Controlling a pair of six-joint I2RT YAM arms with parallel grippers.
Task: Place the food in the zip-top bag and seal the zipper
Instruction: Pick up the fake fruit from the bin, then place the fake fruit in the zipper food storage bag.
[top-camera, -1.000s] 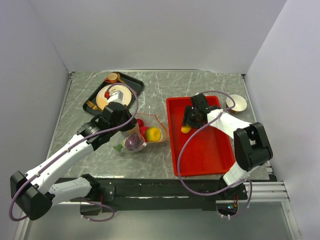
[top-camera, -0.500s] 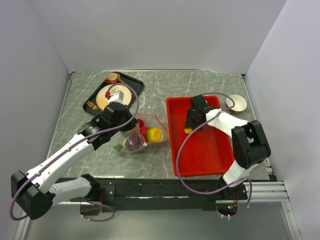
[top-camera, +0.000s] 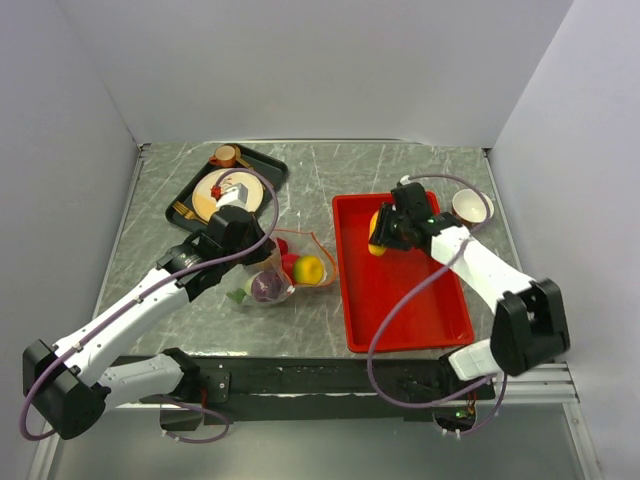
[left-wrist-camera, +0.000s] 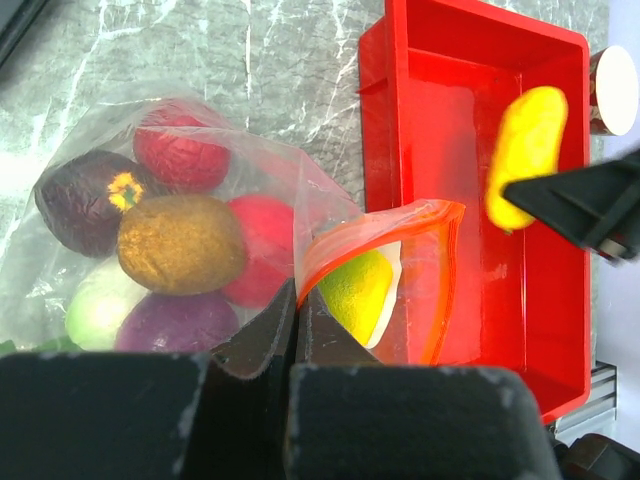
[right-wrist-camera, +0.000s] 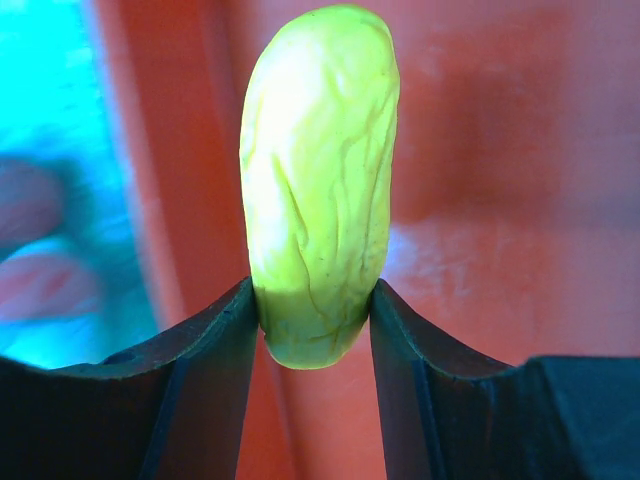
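One yellow fruit (right-wrist-camera: 318, 180) hangs in right pincer (right-wrist-camera: 314, 300).

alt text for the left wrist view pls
The left gripper pinches the clear zip-top bag beside its open mouth; the bag holds several toy fruits. On the picture's right, a yellow food piece hangs over the red tray.

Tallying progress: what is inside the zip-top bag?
Seven food pieces show inside the zip-top bag: two red, maroon, brown, purple, pale green, yellow. Any beneath them are covered.
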